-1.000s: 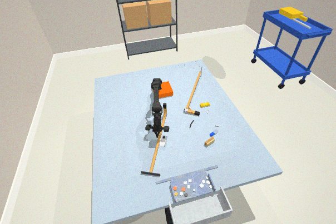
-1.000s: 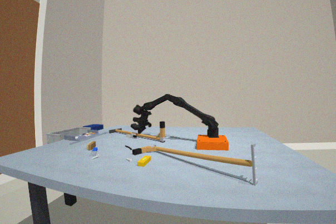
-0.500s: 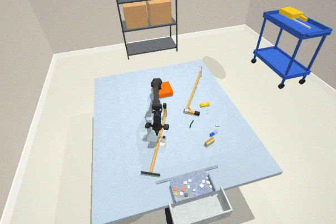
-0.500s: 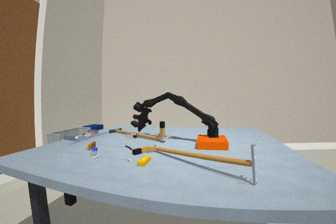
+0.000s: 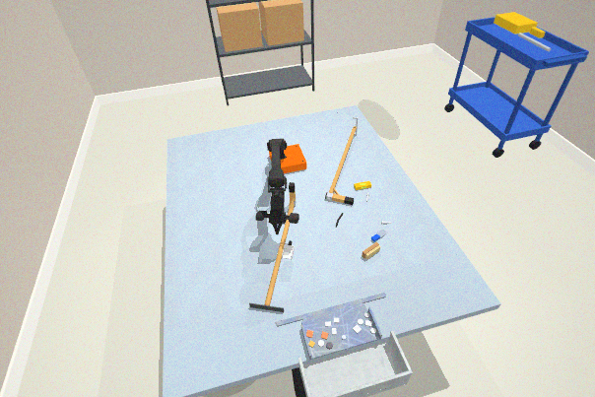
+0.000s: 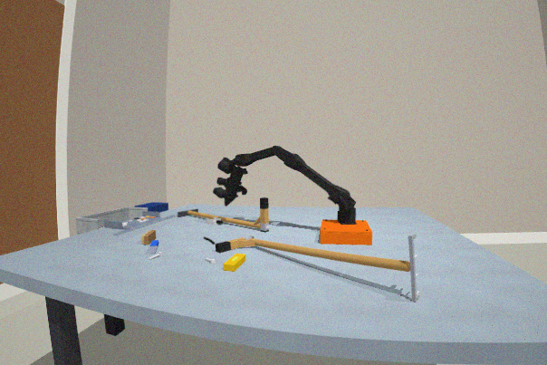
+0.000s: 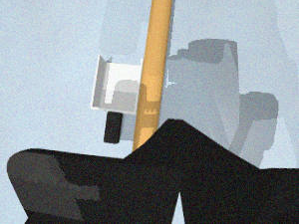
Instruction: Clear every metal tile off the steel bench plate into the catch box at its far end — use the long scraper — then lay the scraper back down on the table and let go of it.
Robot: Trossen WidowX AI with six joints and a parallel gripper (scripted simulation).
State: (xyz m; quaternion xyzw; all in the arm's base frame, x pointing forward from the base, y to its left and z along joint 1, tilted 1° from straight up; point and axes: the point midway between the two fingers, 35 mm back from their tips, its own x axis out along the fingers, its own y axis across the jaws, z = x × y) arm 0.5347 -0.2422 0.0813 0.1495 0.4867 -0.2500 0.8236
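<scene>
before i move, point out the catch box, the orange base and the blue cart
catch box (image 5: 304, 379) (image 6: 91, 217): top and exterior views, wall
orange base (image 5: 295, 163) (image 6: 346, 236): top and exterior, block's side
blue cart (image 5: 523, 93): top view, upright post

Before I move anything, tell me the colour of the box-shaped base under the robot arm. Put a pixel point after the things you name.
Bright orange base (image 5: 296, 165) (image 6: 346, 236); the exterior view shows it best.

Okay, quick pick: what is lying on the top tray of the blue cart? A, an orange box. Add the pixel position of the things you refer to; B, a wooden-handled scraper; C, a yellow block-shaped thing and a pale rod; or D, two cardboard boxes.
C: the yellow thing (image 5: 515, 23) and the pale rod (image 5: 535, 42) lie on the cart's (image 5: 559, 59) top tray.
</scene>
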